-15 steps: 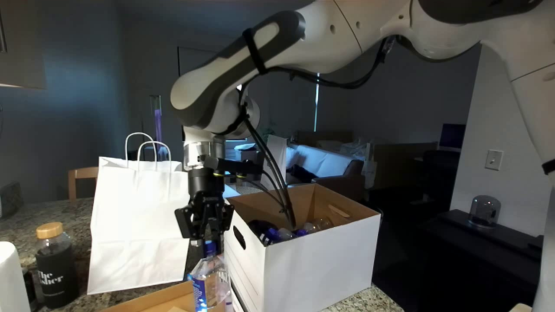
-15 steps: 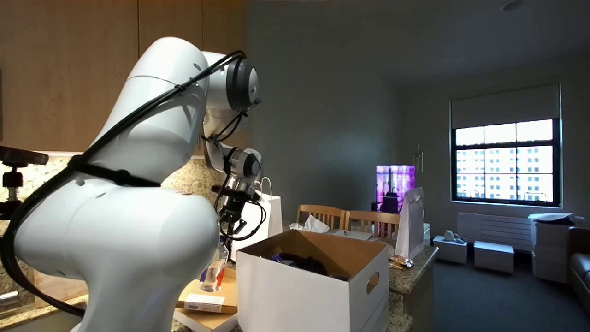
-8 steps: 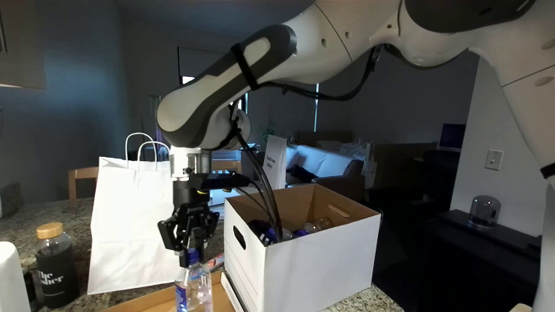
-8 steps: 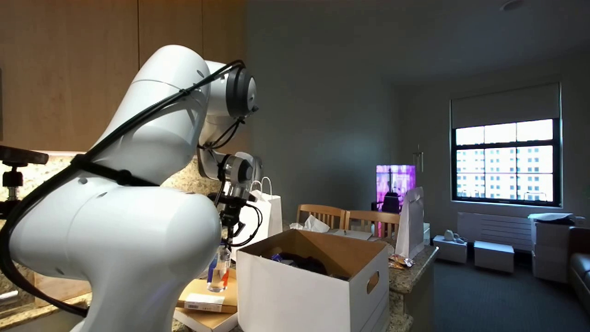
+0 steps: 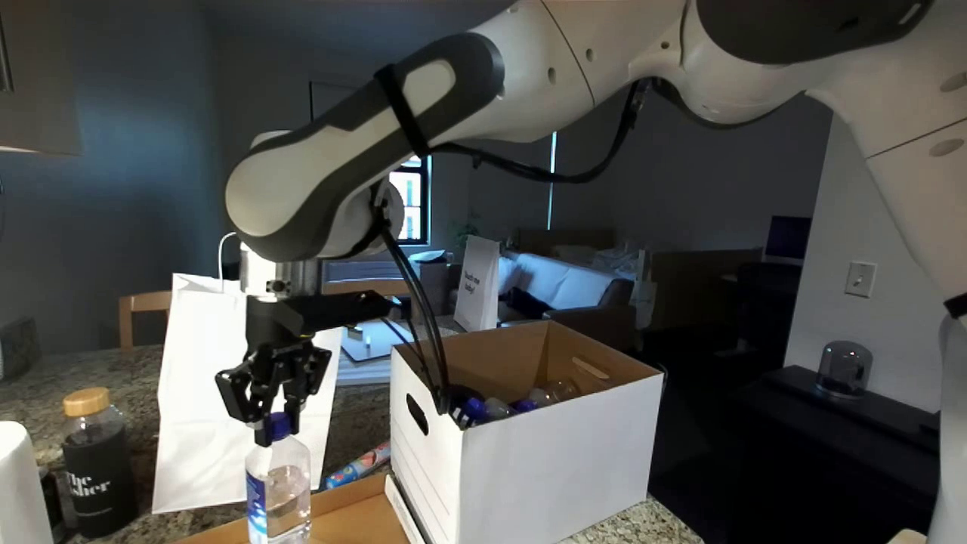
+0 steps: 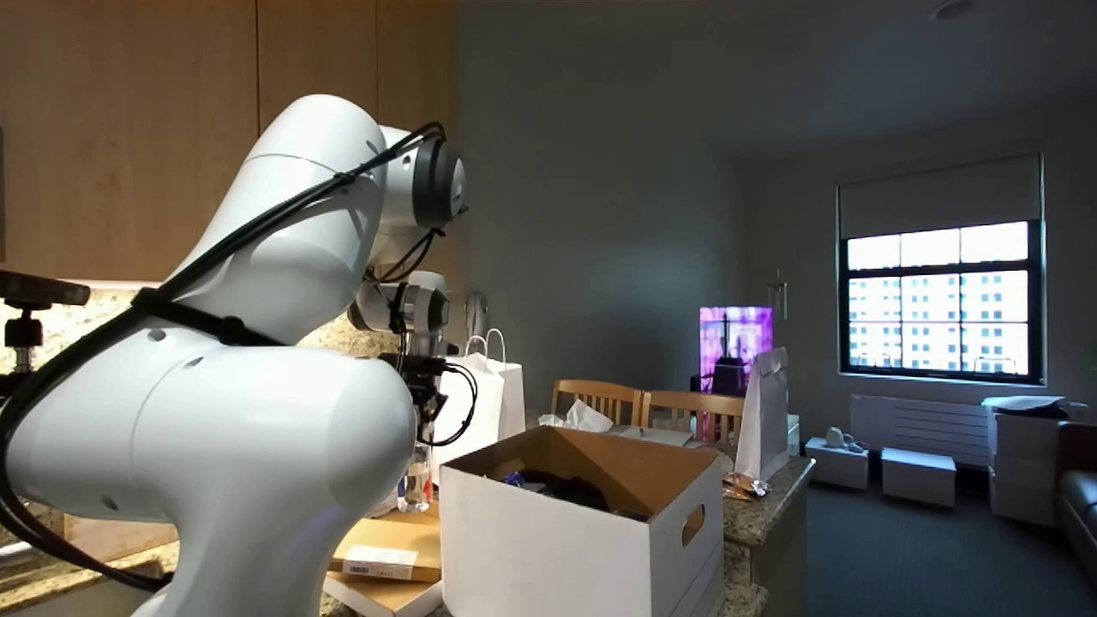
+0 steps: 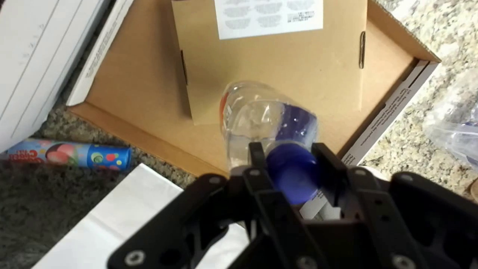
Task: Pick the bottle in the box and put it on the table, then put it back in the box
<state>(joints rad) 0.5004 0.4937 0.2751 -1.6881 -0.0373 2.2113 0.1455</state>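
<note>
Lower left of the frame in an exterior view: bottle [image 5: 281, 487], clear plastic, upright, outside the box [image 5: 559, 461], which is a large white carton. Held by the gripper [image 5: 278, 428]; its fingers [image 7: 256, 153] are drawn in to the width of the blue cap [image 7: 293, 168] and grasp it from both sides.

Room: a gap lies between bottle and box, showing bare floor of a cardboard tray [image 5: 355, 521]. White paper bag [image 5: 204, 408] stands behind the bottle, at left. Wrist view: a flat brown carton [image 7: 272, 71] in the tray, upper middle; printed tube [image 7: 67, 153] at the left edge, on the speckled counter [image 7: 448, 48].

Obscured: the bottle's base, cut off by the lower edge in an exterior view; whether it touches anything beneath cannot be told. White arm [image 6: 283, 446] partly covers the gripper in an exterior view. Inside the box, other bottles [image 5: 498, 409] and a dark item [image 6: 570, 488] are partly hidden by the walls; the dark item's nature is unclear.

Changed against half a second ago: bottle and gripper sit farther left in an exterior view, the gap to the box wider; the bottle [image 6: 416, 495] shows higher in the frame in an exterior view. Unmoved: box, tray, paper bag.
</note>
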